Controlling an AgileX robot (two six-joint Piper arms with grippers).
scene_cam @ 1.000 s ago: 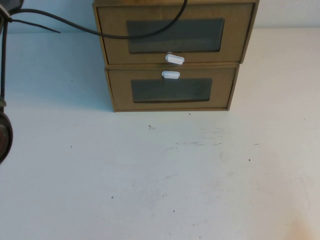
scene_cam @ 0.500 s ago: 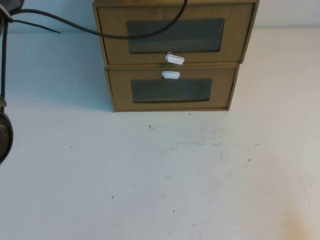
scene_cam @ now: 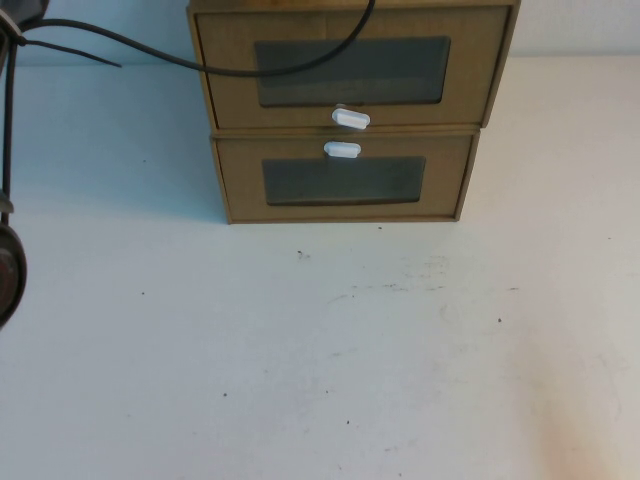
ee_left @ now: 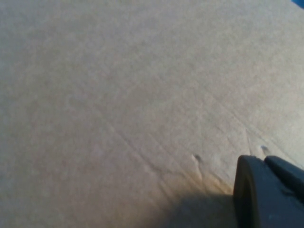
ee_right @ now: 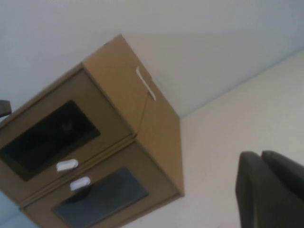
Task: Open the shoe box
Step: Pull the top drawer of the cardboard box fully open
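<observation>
Left arm: I am seeing only a dark part of it point(scene_cam: 8, 270) at the left edge of the high view.
Left gripper: it point(ee_left: 265, 164) is hovering close over a plain tan surface, which I am taking for cardboard of a box. I cannot tell whether it is spread or pressed together, or whether it is touching.
Cable: a black cable point(scene_cam: 150, 45) is running from the left across the front of the top box.
Boxes: the top box point(scene_cam: 225, 90) is sitting on the lower box point(scene_cam: 240, 180) at the far middle of the table point(scene_cam: 320, 350). Each has a dark window.
Handles: the top handle point(scene_cam: 350, 118) and the lower handle point(scene_cam: 342, 150) are lying white and flush, just beside each other at the seam.
Right gripper: it point(ee_right: 262, 164) is hanging well apart from the boxes, off their right side, pressed together and pinching nothing.
Progress: I am judging nothing done. Both fronts are sitting shut, and neither handle is being touched.
Left to do: reaching a handle, gripping it and pulling the front open. I cannot tell which box is meant.
</observation>
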